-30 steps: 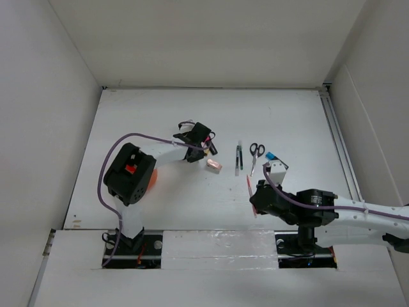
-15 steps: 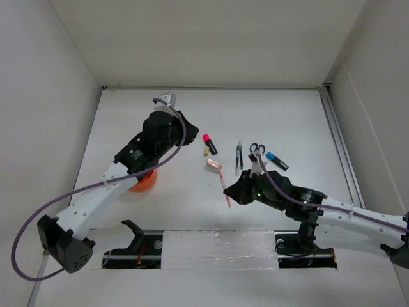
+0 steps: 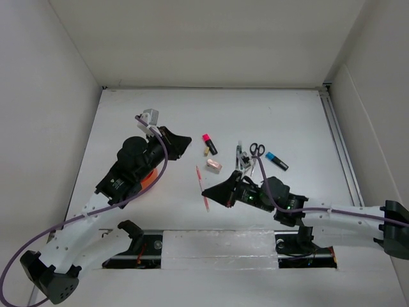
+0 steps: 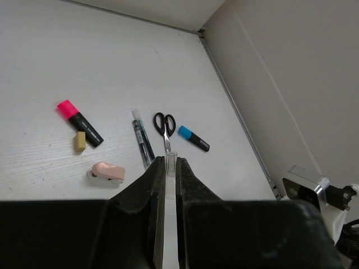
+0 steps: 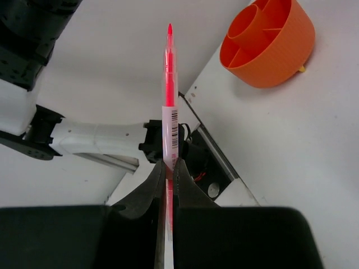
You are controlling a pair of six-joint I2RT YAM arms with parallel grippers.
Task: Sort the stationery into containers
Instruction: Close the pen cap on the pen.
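Note:
My right gripper (image 3: 216,191) is shut on the thin pink pen (image 3: 202,185) and holds it above the table left of centre; in the right wrist view the pen (image 5: 168,84) sticks out of the gripper (image 5: 168,163) towards the orange divided cup (image 5: 269,45). The cup (image 3: 148,180) is half hidden under my left arm. My left gripper (image 3: 182,144) is shut on a thin clear tube (image 4: 170,159), above the table. On the table lie the pink-capped highlighter (image 3: 208,144), pinkish eraser (image 3: 214,165), dark pen (image 3: 239,157), scissors (image 3: 255,153) and blue-capped marker (image 3: 276,160).
A small tan piece (image 3: 206,152) lies beside the highlighter. A rail (image 3: 337,137) runs along the table's right edge below the side wall. The left arm's base (image 5: 84,140) and the near table edge show behind the pink pen.
My right gripper has carried the pink pen leftwards, away from the scissors. My left arm has unfolded and its gripper has risen well up, over the area by the cup.

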